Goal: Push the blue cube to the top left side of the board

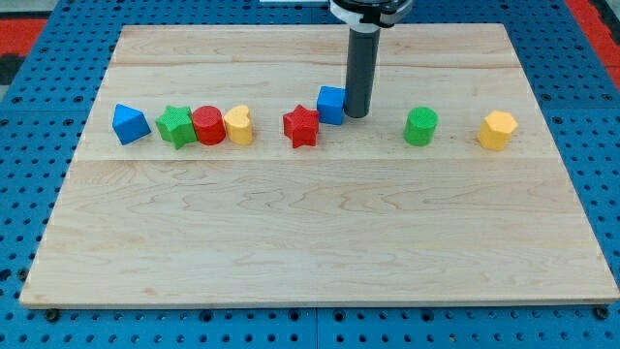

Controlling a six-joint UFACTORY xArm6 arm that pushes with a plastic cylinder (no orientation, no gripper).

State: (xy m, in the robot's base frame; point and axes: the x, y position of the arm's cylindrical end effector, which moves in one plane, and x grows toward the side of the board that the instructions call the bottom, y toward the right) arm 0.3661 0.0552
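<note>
The blue cube [331,105] sits a little above the board's middle, just up and right of a red star [301,126]. My tip [356,114] stands right against the cube's right side, touching or nearly so. The rod rises straight from it to the view's top.
The wooden board [310,242] lies on a blue pegboard. In a row at the left are a blue triangular block [130,124], a green star [175,126], a red cylinder [208,125] and a yellow heart [238,125]. At the right are a green cylinder [420,127] and a yellow hexagon [497,130].
</note>
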